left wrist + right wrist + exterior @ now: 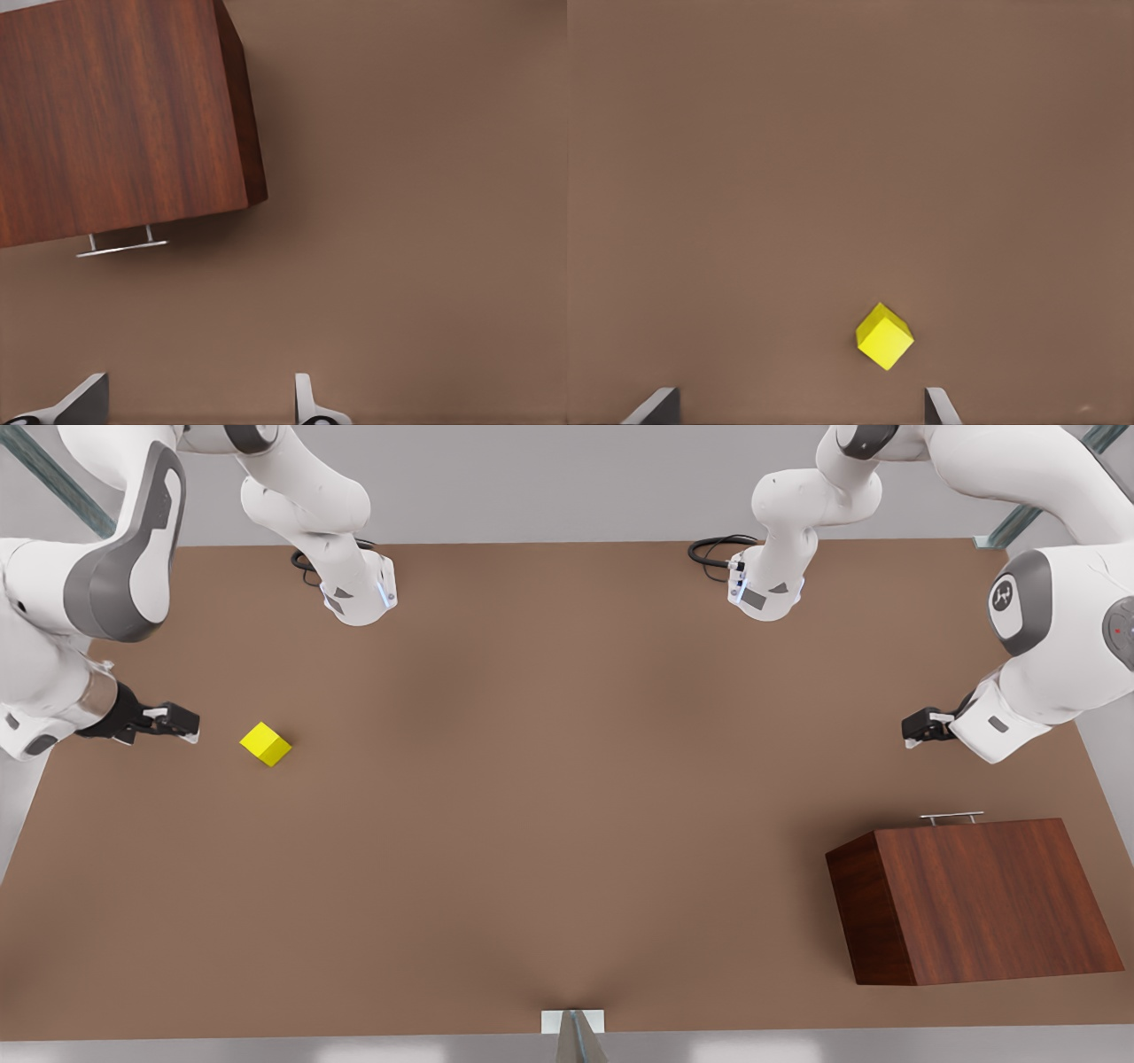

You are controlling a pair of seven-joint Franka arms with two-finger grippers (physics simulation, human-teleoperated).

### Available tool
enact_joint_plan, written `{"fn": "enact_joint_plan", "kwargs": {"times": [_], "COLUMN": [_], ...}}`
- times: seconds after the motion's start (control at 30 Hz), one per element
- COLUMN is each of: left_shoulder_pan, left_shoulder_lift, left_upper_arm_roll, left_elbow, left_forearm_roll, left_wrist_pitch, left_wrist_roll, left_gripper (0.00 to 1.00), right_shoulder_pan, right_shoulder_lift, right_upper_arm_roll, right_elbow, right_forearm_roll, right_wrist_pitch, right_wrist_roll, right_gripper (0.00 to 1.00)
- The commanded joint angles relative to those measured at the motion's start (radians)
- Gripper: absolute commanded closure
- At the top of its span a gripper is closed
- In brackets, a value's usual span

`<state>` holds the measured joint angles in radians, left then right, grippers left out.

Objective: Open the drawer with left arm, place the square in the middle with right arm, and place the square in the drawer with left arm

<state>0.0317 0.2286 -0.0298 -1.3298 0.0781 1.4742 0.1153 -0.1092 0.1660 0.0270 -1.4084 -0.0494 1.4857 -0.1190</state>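
Observation:
The square (265, 744) is a small yellow cube lying on the brown table at the front view's left; it also appears as the square (884, 336). My right gripper (182, 724) hovers just left of it, open (799, 405), with nothing between its fingers. The dark wooden box (983, 899) stands at the front view's right with its drawer shut. The drawer's silver handle (951, 817) faces the back of the table. My left gripper (912, 731) hangs open (197, 398) above and apart from the handle (121, 248). The middle (567, 779) is bare tabletop.
Two arm bases (359, 589) (766, 584) with black cables stand at the table's back edge. A small metal mount (573, 1023) sits at the front edge. Bare table stretches between the cube and the box.

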Motion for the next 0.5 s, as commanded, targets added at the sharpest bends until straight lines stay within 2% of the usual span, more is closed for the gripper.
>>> {"fn": "enact_joint_plan", "kwargs": {"times": [0.0,0.1,0.2,0.3,0.47], "left_shoulder_pan": [0.000,-0.001,-0.003,-0.003,-0.001], "left_shoulder_lift": [0.000,-0.064,-0.253,-0.348,-0.341], "left_upper_arm_roll": [-0.001,0.031,0.117,0.125,0.143], "left_elbow": [-0.005,-0.156,-0.471,-0.716,-0.891], "left_forearm_roll": [0.000,0.009,0.002,0.002,0.000], "left_wrist_pitch": [0.002,0.124,0.396,0.655,0.951], "left_wrist_roll": [-0.002,-0.189,-0.586,-0.897,-1.250], "left_gripper": [0.00,0.00,0.00,0.00,0.00], "right_shoulder_pan": [-0.003,0.002,0.016,0.016,0.060], "right_shoulder_lift": [0.000,-0.071,-0.099,-0.003,-0.013], "right_upper_arm_roll": [0.001,0.005,0.005,-0.010,-0.029], "right_elbow": [-0.009,-0.210,-0.409,-0.500,-0.739], "right_forearm_roll": [0.000,0.022,0.029,0.036,-0.091], "right_wrist_pitch": [0.008,0.123,0.226,0.267,0.562], "right_wrist_roll": [0.001,-0.077,-0.298,-0.527,-0.791], "right_gripper": [0.00,0.00,0.00,0.00,0.00]}}
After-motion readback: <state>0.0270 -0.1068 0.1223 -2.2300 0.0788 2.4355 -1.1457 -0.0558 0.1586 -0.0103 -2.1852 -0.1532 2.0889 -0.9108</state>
